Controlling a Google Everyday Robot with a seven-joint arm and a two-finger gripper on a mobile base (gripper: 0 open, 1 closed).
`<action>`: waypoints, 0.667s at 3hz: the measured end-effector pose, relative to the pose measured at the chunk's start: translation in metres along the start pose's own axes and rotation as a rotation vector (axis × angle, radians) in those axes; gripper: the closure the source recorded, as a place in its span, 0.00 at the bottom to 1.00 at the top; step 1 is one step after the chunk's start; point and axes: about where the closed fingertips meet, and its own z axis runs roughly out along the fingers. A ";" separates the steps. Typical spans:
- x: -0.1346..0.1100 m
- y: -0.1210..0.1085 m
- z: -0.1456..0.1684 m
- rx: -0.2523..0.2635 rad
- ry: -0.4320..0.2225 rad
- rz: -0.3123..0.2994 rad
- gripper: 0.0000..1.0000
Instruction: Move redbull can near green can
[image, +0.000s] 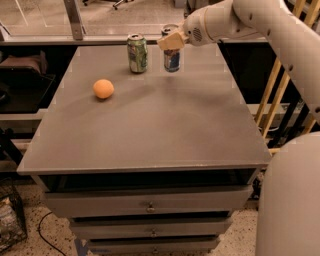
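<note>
The green can (137, 53) stands upright at the far middle of the grey table (150, 125). The redbull can (171, 59), blue and silver, is just to its right, a small gap apart, at the table's far edge. My gripper (171, 40) is shut on the redbull can's upper part, and its tan fingers (169, 42) leave the can's top rim in view. The can's base looks at or just above the table surface. My white arm (260, 20) reaches in from the upper right.
An orange (103, 89) lies on the table's left part, in front of and left of the green can. Drawers (150, 205) sit below the table front. Wooden slats (280, 100) stand to the right. A railing (75, 20) runs behind the table.
</note>
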 end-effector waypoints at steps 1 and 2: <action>0.004 -0.007 0.020 0.028 0.032 0.050 1.00; 0.002 -0.005 0.035 0.043 0.044 0.085 1.00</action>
